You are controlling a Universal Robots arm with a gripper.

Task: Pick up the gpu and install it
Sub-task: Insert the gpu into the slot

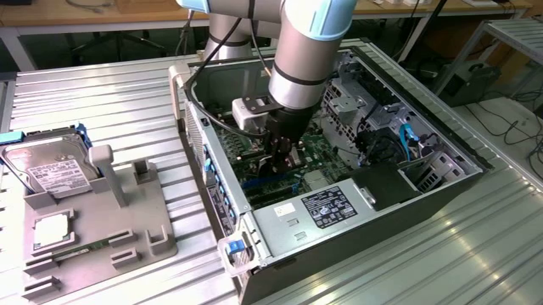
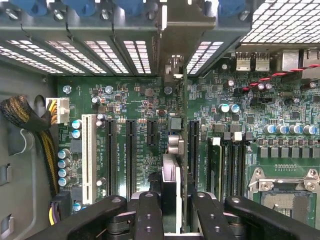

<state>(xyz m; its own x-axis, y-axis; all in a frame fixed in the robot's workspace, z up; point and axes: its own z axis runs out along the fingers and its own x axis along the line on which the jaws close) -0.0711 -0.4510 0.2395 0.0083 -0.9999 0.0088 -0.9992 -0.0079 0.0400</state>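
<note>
A grey moulded holder (image 1: pixel 93 235) is seen nearest in the exterior view, on the ribbed metal tabletop (image 1: pixel 127 95) at that view's left. A silver boxy drive (image 1: pixel 47 168) with a white label stands tilted in one of its slots, and a narrow green memory stick (image 1: pixel 81 249) lies in a lower groove.

Beside it, towards the exterior view's right, an open black case (image 1: pixel 339 190) lies on its side. Its near corner is taken by a grey metal power supply (image 1: pixel 314 213) with a dark label. The green motherboard (image 2: pixel 125 95) is exposed inside, dense with small silver capacitors and long black slots; one slot (image 2: pixel 89 157) is white.

The arm (image 1: pixel 306 51), a smooth grey tube with pale blue caps, reaches down into the case. The gripper (image 2: pixel 170 210) is black and jointed, and its fingers (image 2: pixel 149 215) are closed on the gpu (image 2: pixel 172 170), which is held on its edge, so it is seen in the wrist view as a thin upright card with a silver part near the fingers. The card stands over the motherboard between two black slots; whether it is seated cannot be told. Its far end points to the slotted rear wall (image 2: pixel 100 50) of the case.

Little open room is left around the card: a braided cable bundle (image 2: pixel 30 130) lies at one side, and the memory slots and the square processor socket (image 2: pixel 285 200) at the other. Inside the case, at its far end, the drive cage (image 1: pixel 348 95) and blue cables (image 1: pixel 407 140) are seen.
</note>
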